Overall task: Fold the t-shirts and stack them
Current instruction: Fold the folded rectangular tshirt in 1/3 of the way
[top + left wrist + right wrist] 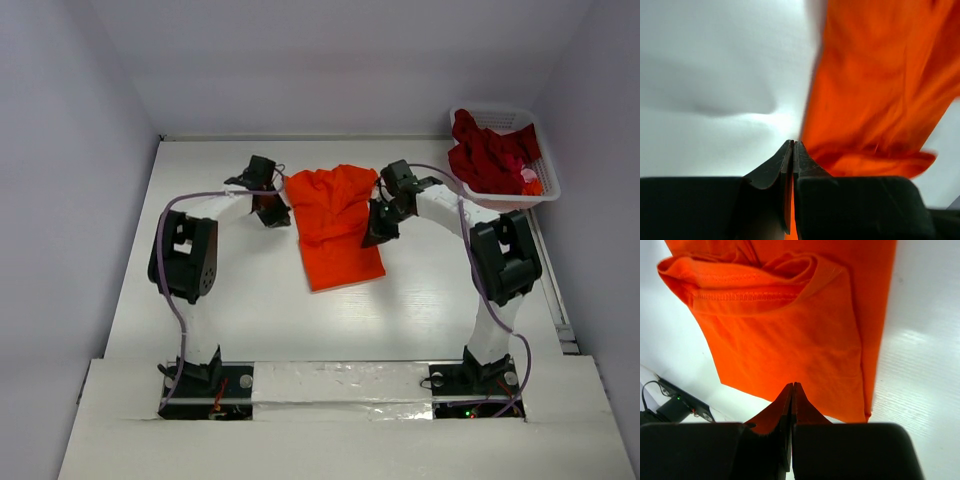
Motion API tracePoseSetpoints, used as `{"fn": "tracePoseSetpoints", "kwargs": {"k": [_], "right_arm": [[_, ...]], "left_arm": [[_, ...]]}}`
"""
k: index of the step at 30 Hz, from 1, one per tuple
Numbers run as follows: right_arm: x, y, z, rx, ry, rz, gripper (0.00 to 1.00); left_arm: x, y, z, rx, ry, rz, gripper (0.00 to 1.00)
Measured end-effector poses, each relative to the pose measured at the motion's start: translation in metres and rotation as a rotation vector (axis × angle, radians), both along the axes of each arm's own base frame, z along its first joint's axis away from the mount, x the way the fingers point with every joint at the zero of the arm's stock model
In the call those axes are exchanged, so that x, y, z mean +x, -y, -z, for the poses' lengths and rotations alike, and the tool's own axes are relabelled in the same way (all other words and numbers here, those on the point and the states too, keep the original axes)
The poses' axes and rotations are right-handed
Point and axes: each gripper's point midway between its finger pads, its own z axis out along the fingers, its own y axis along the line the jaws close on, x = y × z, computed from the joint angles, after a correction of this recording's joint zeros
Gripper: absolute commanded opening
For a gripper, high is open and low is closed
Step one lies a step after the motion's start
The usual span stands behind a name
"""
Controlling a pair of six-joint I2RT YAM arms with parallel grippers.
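The bright orange t-shirt lies lengthwise on the white table between my two grippers, its far end bunched. My left gripper is at the shirt's left edge. In the left wrist view the left gripper is shut, with orange cloth showing between the jaws. My right gripper is at the shirt's right edge. In the right wrist view the right gripper is shut above the flat shirt, with no cloth seen between the jaws. Darker red t-shirts lie heaped in the basket.
A white lattice basket stands at the back right corner of the table. The table's right edge and a cable run past the right arm. White walls enclose the back and sides.
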Motion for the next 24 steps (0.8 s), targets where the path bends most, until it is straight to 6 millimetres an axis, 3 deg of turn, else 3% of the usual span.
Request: {"fn": "tracePoseSetpoints", "kwargs": {"k": [7, 9, 15, 20, 24], "right_arm": [[-0.018, -0.003, 0.019, -0.008, -0.030, -0.011, 0.00], [-0.024, -0.003, 0.026, -0.014, -0.042, -0.015, 0.00], [-0.049, -0.006, 0.050, -0.033, -0.079, -0.040, 0.00], [-0.075, -0.018, 0.049, -0.015, -0.057, -0.085, 0.00], [-0.101, -0.017, 0.053, -0.011, -0.057, -0.103, 0.00]], "left_arm": [[-0.095, 0.051, -0.006, -0.055, -0.039, 0.169, 0.00], [-0.111, 0.051, -0.005, -0.075, -0.058, 0.167, 0.00], [-0.110, 0.040, -0.015, -0.084, -0.038, 0.121, 0.00], [-0.108, 0.039, -0.023, -0.082, -0.015, 0.113, 0.00], [-0.108, 0.039, -0.026, -0.088, -0.007, 0.109, 0.00]]}}
